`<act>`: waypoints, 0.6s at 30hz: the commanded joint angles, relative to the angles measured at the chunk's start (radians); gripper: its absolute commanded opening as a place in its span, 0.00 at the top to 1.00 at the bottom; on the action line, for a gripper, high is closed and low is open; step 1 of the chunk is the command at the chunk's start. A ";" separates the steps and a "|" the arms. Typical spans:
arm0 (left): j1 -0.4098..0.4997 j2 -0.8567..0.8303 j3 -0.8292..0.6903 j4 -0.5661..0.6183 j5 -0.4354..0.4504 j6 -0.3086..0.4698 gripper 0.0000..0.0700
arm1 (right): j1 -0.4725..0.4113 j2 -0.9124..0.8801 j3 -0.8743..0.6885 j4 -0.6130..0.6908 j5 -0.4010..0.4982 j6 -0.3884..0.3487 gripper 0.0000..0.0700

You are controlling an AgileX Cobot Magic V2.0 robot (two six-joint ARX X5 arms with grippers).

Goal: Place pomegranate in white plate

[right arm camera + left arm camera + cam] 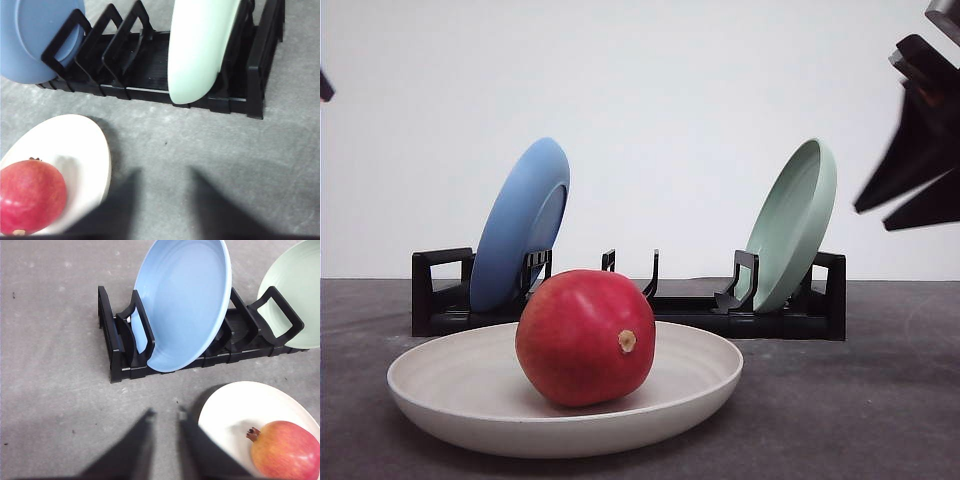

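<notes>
**The fruit is in the plate, but it could roll**

The pomegranate (585, 337) sits inside the white plate (440, 385). The plate rests on the gray table (880, 400), in front of the black rack (800, 315). So the job looks done.

What could go wrong now? The fruit is round and smooth. It leans on its side, with its little stem nub pointing out to the front. A bump to the plate could make it roll to the rim. The rim is low, so a hard bump might send the fruit over it. An arm swinging down or sideways could cause that bump. The blue plate (520, 225) and the pale green plate (792, 225) stand tilted in the rack just behind. A knock to the rack could tip one of them toward the white plate.

The right gripper (910, 205) hangs high up at the right side, well apart from the fruit. Its fingers are spread apart and hold nothing. From its own camera, the table shows between them.

The left gripper (165, 420) points down at bare table, just beside the white plate. Its fingers have a small gap between them and hold nothing. Both arms are away from the fruit.
</notes>
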 commanded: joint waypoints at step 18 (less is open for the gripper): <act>-0.001 -0.006 0.007 -0.024 0.000 0.000 1.00 | 0.004 0.004 0.000 0.010 0.000 0.010 0.98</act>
